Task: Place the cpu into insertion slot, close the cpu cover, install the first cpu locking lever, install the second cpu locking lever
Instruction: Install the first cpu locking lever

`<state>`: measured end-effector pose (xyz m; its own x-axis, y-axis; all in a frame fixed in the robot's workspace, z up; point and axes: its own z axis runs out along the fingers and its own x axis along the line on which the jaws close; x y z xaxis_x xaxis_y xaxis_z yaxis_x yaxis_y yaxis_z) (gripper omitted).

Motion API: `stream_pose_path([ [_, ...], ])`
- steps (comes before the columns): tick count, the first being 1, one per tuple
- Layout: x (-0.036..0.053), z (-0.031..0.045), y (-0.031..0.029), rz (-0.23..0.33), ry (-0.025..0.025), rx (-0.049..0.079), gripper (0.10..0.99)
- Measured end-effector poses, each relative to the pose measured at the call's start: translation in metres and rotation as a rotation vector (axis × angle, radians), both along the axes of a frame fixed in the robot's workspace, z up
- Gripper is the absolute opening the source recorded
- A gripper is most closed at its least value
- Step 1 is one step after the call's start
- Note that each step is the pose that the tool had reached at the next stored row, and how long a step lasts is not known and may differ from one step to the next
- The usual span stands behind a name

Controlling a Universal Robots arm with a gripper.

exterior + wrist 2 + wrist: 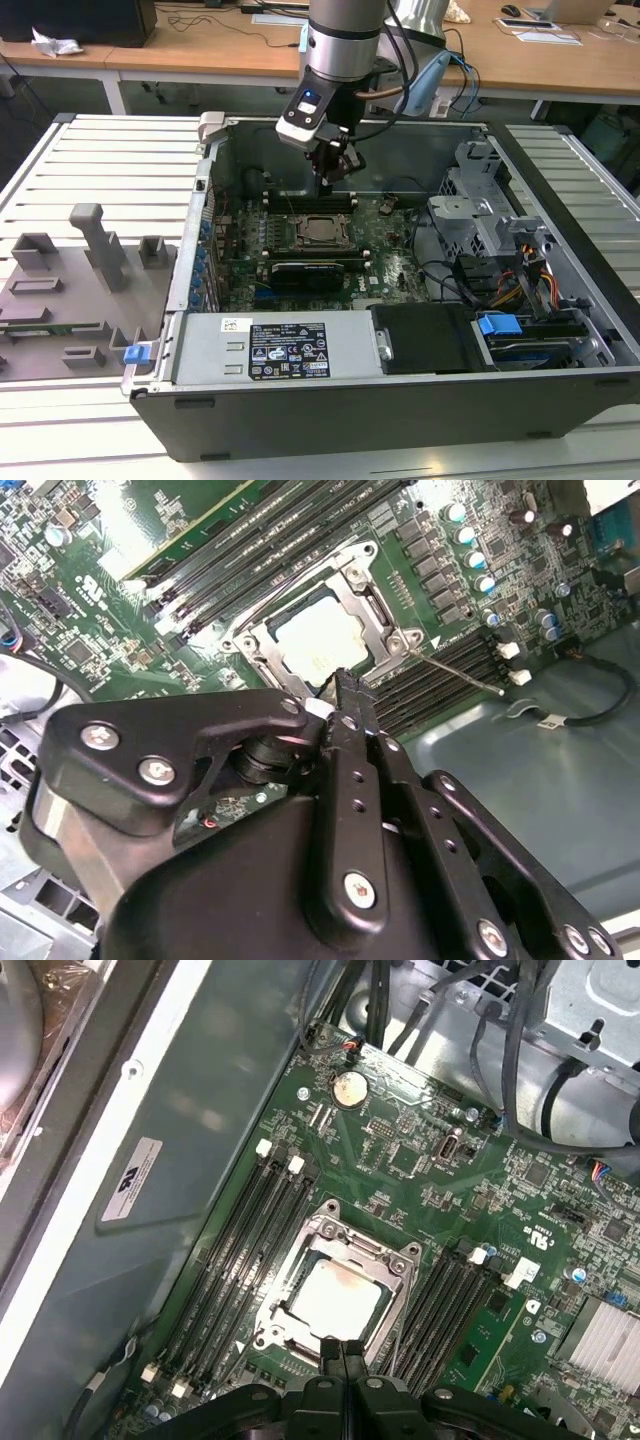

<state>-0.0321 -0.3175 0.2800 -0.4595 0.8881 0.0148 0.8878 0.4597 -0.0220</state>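
The cpu (335,1295) lies flat in the insertion slot (320,231) with its silver top showing; it is also seen as the cpu (322,642) in the second wrist view. The cpu cover (312,1243) is down around the chip, framing it. A thin silver locking lever (462,675) sticks out from one corner of the socket, over the memory slots. My gripper (345,1352) hangs just above the socket's edge, fingers pressed together with nothing between them. In the exterior view the gripper (329,182) is over the board, a little behind the socket.
Long black memory slots (250,1230) flank the socket on both sides. A black expansion card (305,270) lies in front of it. The power supply (270,350), drive cage (480,215) and cables (540,275) crowd the case. A grey fixture tray (70,290) sits on the exterior view's left.
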Motion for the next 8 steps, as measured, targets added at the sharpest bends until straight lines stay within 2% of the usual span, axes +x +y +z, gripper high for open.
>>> stream_pose_path([
  [8, 0.0, 0.0, 0.0, 0.041, 0.0, 0.0, 0.106],
])
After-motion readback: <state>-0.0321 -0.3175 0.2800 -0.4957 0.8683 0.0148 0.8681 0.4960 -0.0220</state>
